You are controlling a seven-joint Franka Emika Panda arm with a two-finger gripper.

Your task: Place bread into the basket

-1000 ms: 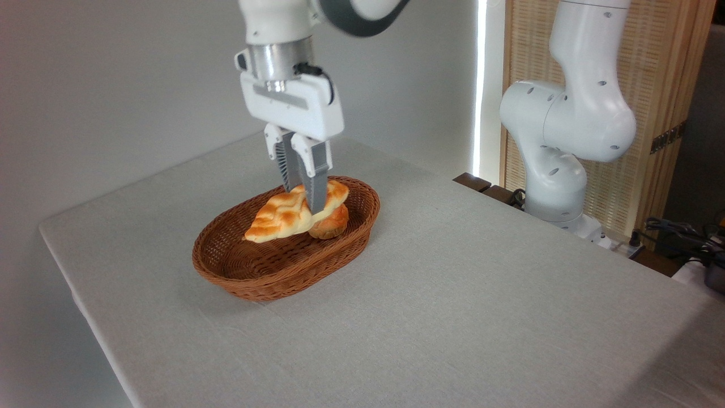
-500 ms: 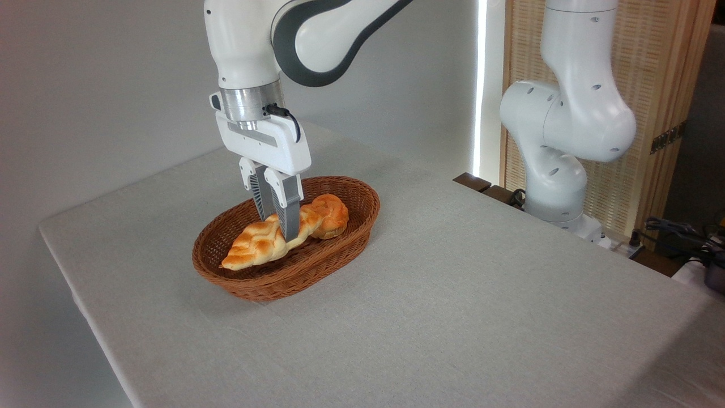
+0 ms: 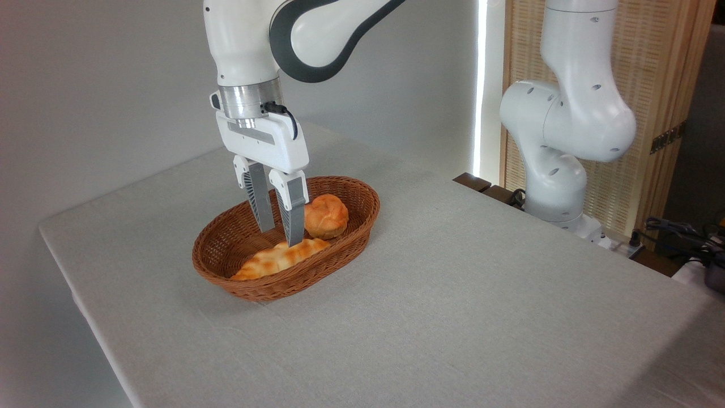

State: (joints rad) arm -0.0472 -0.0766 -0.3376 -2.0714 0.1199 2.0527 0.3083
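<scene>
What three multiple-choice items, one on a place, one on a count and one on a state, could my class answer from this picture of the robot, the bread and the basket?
1. Where does the long braided bread lie?
A. On the table beside the basket
B. Inside the basket, along its near side
C. Held up in the air

2. How many baked items are in the basket?
A. One
B. Two
C. Three

3. How do the gripper's jaws stand?
A. Spread apart, holding nothing
B. Clamped on the round bun
C. Out of sight

Answers:
1. B: the bread rests within the rim of the basket, toward the camera.
2. B: only the bread and the round bun show inside.
3. A: the gripper shows a clear gap between its jaws just above the bread.
</scene>
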